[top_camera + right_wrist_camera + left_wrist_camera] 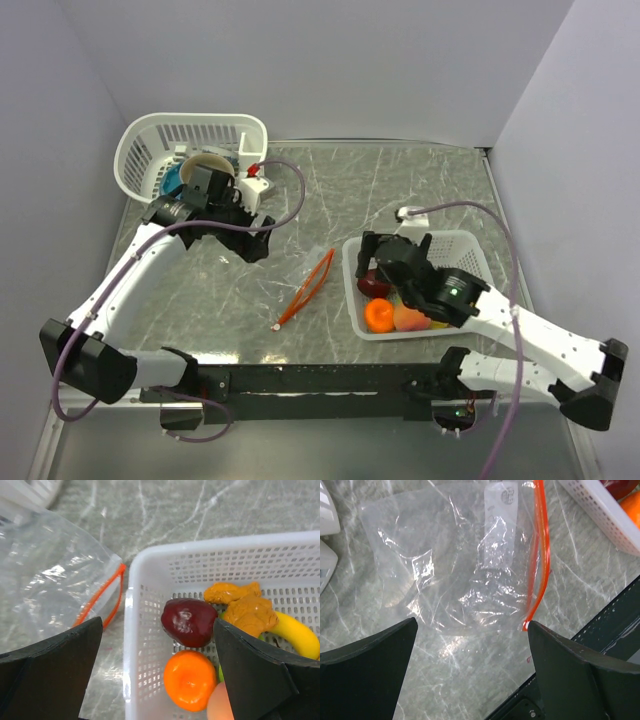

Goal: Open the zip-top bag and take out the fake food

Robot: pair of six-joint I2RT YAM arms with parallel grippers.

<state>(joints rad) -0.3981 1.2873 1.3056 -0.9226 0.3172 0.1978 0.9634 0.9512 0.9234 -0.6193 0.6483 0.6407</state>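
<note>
The zip-top bag [275, 268] lies flat on the table, clear and crinkled, with nothing coloured inside it. Its orange-red zip strip [308, 288] runs along the right edge. My left gripper [262, 240] hangs open above the bag [455, 565], its right fingertip close to the near end of the strip [542, 545]. The fake food [390, 308] sits in the right white basket [470, 245]: a dark red piece [189, 621], an orange [190, 680], a banana [295, 635] and a tan-orange piece [245, 607]. My right gripper [393, 250] is open over the basket's left side, holding nothing.
A second white mesh basket [150, 140] stands at the back left with a blue dish [172, 180] and a tan bowl [210, 160] in it. A black rail [320, 380] runs along the near table edge. Grey walls close in on three sides.
</note>
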